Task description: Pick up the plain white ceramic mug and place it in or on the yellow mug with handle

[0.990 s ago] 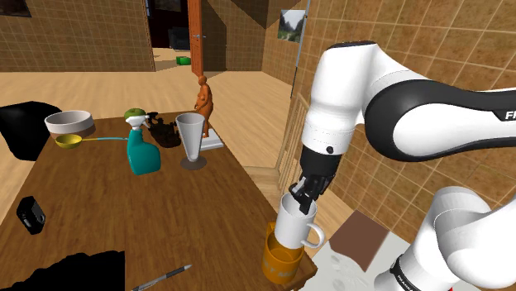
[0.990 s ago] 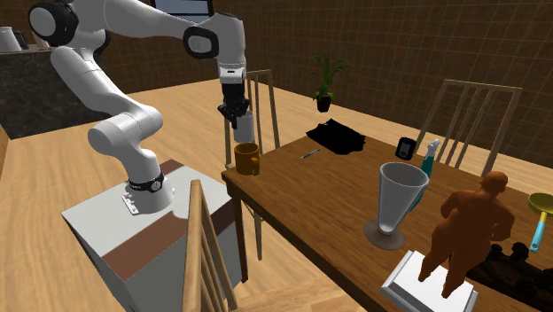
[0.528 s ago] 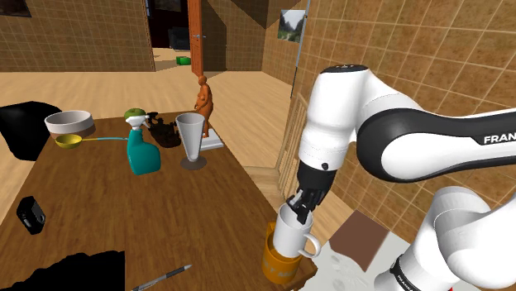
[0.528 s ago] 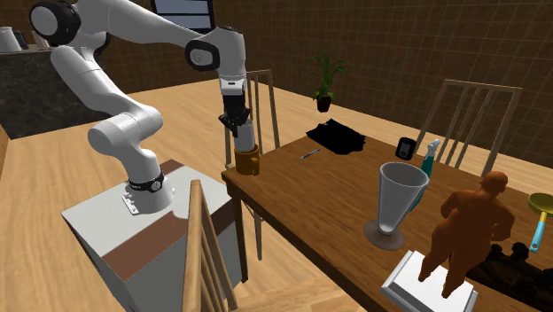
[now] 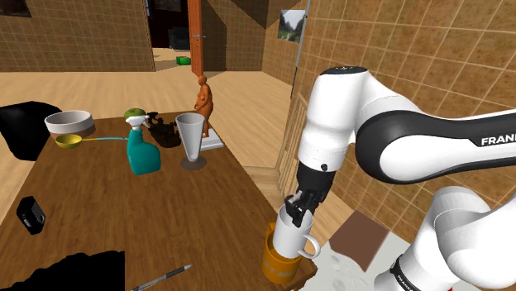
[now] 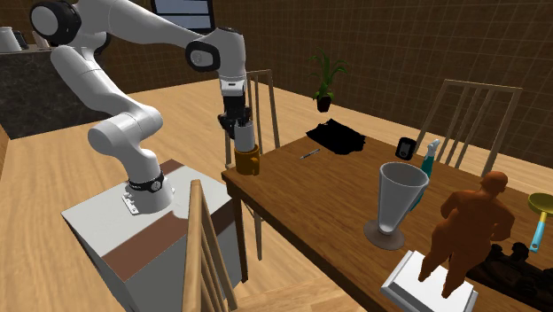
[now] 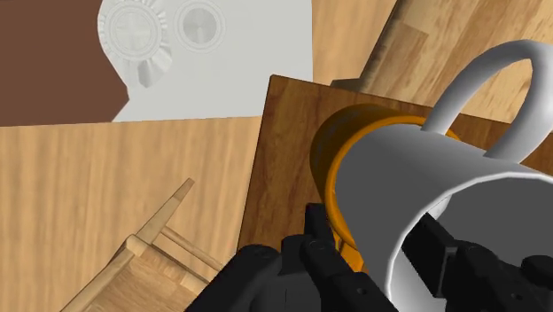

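White mug (image 5: 293, 234) now sits with its base down inside the yellow mug (image 5: 277, 263), at the table's (image 5: 124, 207) near corner, right by the stand (image 6: 133, 230). A second ago I had it hanging just over the yellow mug's mouth. Half a second ago it was already sunk in. Since then almost nothing has changed and the arm pose is the same.

Second exterior view agrees: white mug (image 6: 245, 136) stacked in yellow mug (image 6: 247, 160), and the gripper (image 6: 233, 124) has come down with it compared with a second ago.

Gripper (image 5: 298, 208) is at the white mug's rim, on the side away from the handle. In the wrist view the gripper (image 7: 377, 244) straddles the white mug's (image 7: 416, 195) wall, and the yellow mug (image 7: 332, 177) shows as an orange-yellow ring around its lower part. Handle arcs out on the far side. I cannot tell whether the pincer is clamped on that wall or loose.

White mug leans a bit in the shoulder view.

Rest of the table is unchanged: pen (image 5: 165, 275), teal spray bottle (image 5: 142, 153), clear goblet (image 5: 191, 140), brown statue (image 5: 203, 101).
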Controlling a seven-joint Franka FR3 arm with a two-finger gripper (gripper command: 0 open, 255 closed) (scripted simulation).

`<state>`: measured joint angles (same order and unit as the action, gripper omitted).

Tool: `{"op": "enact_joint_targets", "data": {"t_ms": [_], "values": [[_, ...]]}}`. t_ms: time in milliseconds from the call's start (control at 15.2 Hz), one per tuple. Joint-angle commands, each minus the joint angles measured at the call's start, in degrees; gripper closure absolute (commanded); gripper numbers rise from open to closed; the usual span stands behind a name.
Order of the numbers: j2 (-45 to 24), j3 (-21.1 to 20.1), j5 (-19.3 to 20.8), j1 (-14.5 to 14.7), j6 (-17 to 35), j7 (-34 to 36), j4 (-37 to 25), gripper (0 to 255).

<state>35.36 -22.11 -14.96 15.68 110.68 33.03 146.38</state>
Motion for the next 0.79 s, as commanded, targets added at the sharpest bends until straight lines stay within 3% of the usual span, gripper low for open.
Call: {"op": "enact_joint_targets", "data": {"t_ms": [0, 264, 528, 726], "values": [[-0.05, -0.03, -0.02, 0.01, 0.0, 0.01, 0.04, 0], [-0.03, -0.04, -0.03, 0.02, 0.0, 0.02, 0.06, 0], [1.02, 1.53, 1.21, -0.44, -7.56, 0.24, -6.44, 0], [1.02, 1.53, 1.21, -0.44, -7.56, 0.24, -6.44, 0]]}}
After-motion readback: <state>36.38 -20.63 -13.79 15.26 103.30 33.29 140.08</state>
